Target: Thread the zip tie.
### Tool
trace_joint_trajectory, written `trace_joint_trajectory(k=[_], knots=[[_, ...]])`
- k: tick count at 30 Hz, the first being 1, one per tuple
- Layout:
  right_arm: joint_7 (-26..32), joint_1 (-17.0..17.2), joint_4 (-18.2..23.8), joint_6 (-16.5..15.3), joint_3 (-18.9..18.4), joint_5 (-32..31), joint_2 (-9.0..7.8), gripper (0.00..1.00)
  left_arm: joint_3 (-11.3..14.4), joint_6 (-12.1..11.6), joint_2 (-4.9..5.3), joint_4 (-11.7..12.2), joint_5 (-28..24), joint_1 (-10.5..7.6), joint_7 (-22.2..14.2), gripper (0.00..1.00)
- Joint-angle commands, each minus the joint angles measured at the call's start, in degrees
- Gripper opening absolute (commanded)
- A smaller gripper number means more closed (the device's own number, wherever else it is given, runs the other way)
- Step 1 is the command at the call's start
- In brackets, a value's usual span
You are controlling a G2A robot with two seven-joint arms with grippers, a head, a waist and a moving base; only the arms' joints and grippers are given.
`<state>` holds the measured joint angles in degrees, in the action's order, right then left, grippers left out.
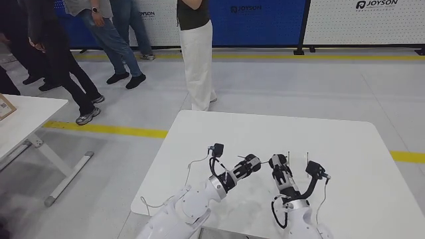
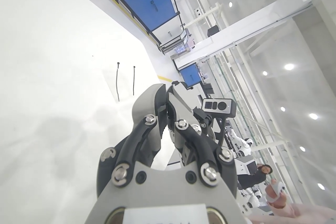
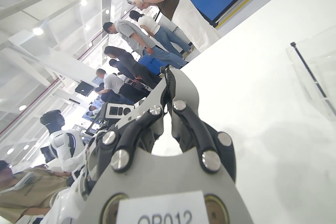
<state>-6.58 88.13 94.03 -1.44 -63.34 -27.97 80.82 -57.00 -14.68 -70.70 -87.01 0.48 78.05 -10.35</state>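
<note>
Zip tie point(image 3: 164, 70), black, 1 item: we find it clamped in the right gripper point(image 3: 168, 78). Its square head pokes out just past the fingertips, and the strap runs back between the pads. We cannot follow the rest of the strap.

Right gripper, top view point(image 1: 275, 161): it is held over the near middle of the white table point(image 1: 265, 133), tip to tip with the left gripper point(image 1: 255, 164). We note a thin dark line bridging the 2 tips, but we cannot tell what it is.

Left gripper, own wrist view point(image 2: 164, 93): its fingers are drawn together with dark pad material between them. We cannot tell whether anything is pinched there.

First spare zip tie point(image 2: 117, 82) and second spare zip tie point(image 2: 134, 79): both are black and stand upright, side by side, roughly parallel and not touching. Their heads are at the top ends. We place them just beyond the right gripper, apart from both grippers.

Clear plate point(image 3: 323, 57): we log 1 transparent sheet upright on the table, with a spare tie standing along it.
</note>
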Motion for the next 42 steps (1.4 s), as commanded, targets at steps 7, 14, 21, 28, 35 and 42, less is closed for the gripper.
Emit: trace_joint_trajectory(k=[7, 14, 21, 28, 35, 42], knots=[[0.87, 0.44, 0.11, -1.10, -0.47, 1.10, -0.02, 0.00, 0.00, -0.54, -0.02, -0.05, -0.41, 0.34, 0.05, 0.00], [1.85, 0.53, -0.03, -1.24, -0.74, 0.30, -0.11, 0.00, -0.09, 0.24, 0.01, 0.36, -0.41, 0.50, -0.34, 0.00], [2.42, 0.42, 0.01, -0.67, -0.79, -0.09, -0.10, 0.06, 0.47, 1.65, -0.19, 0.60, 0.21, -0.07, 0.33, 0.00], [3.15, 0.42, -0.06, -0.57, -0.95, -0.40, -0.14, 0.18, 0.77, 2.75, -0.32, 0.60, 0.39, -0.46, 0.51, 0.00], [3.23, 0.35, -0.13, -0.46, -1.15, -0.28, -0.12, 0.21, 1.00, 3.44, -0.48, 1.05, 0.27, -1.04, 0.48, 0.00], [3.64, 0.44, 0.30, -0.24, -0.29, -3.38, -0.18, 0.31, 1.04, 4.69, -0.66, 1.33, -0.05, -1.52, 1.17, 0.00]])
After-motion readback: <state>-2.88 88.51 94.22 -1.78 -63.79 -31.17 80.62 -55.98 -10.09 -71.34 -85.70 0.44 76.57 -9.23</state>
